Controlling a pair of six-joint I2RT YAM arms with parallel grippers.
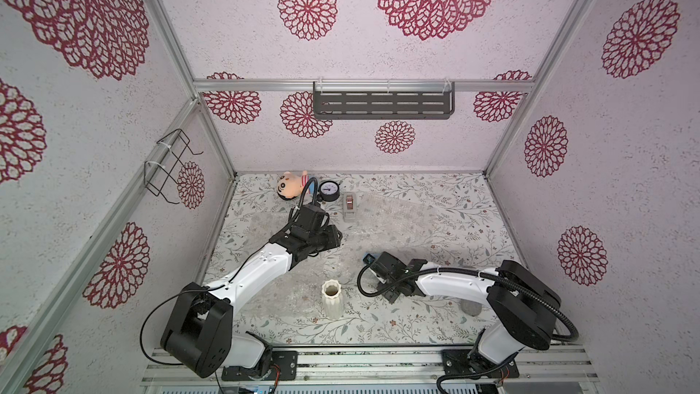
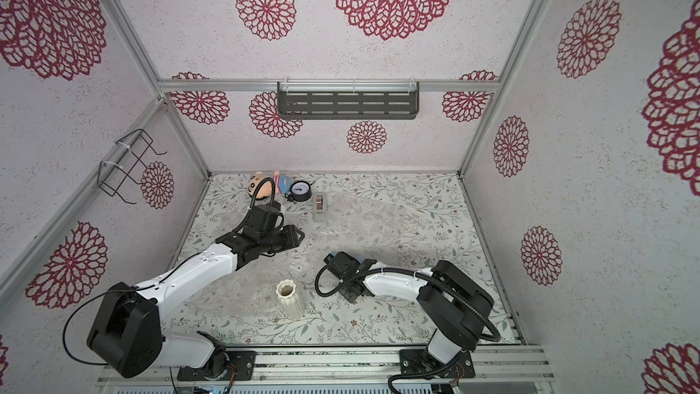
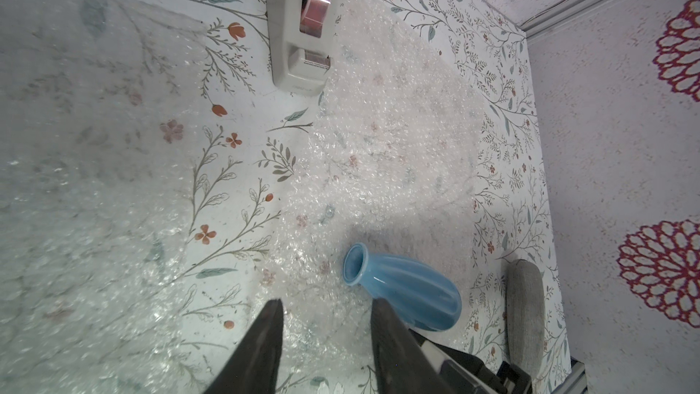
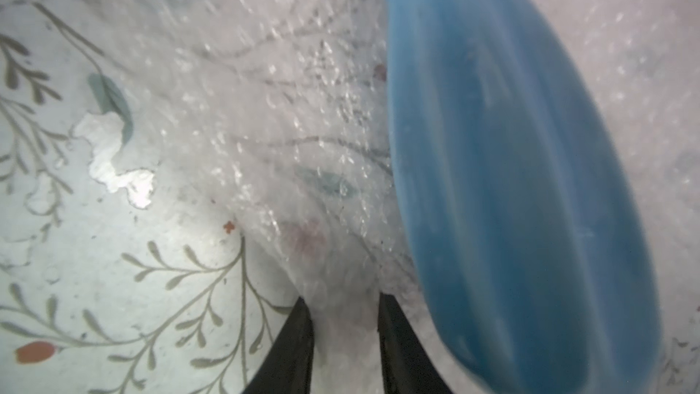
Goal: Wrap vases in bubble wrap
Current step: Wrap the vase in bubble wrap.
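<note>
Take the tabletop (image 1: 416, 324) as a clock face, back wall at 12. Your right fingers (image 4: 303, 324) are low at the front edge of the bubble wrap (image 3: 397, 138). They stand narrowly parted with a gathered ridge of film rising between them, and I can't tell whether they've truly bitten it.

The blue vase (image 4: 511, 183) lies on its side on that sheet, just beside them at about 1 o'clock. Its long axis looks to run roughly 10 to 4, mouth at the 10 end, so your fingers point nearly along it, not across. That's the relation to watch, I'd say: carry that edge toward 1 and it folds over the vase's belly.

Your left fingers (image 3: 272, 324) are spread and empty above the wrap, well apart from the vase at its 10 o'clock — the right arm is clearly the nearer one. The cream vase (image 1: 332, 299) stands upright near 6, unwrapped.

Now the blind spots. In both top views the right arm covers almost all of the blue vase. The right wrist view is blurred and cuts off the vase's mouth. The second sheet (image 3: 75, 183) is hard to trace — its outline toward the cream vase melts into the floral print.
</note>
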